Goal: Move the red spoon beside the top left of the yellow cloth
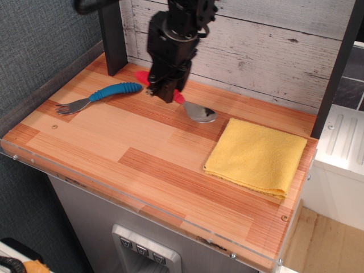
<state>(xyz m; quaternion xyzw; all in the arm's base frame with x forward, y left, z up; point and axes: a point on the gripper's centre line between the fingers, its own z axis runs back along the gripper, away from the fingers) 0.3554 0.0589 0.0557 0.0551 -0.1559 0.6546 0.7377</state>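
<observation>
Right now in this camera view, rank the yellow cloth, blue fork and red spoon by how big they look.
1. yellow cloth, clearly largest.
2. blue fork.
3. red spoon, though the gripper hides much of its handle, so 2 and 3 are unsure.

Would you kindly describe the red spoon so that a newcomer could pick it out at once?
Above the wooden tabletop, look toward the back by the plank wall, under the black end effector. The red spoon is held there in the gripper, its shiny bowl pointing at the yellow cloth. Its handle is red, whereas the fork is blue-handled.
</observation>
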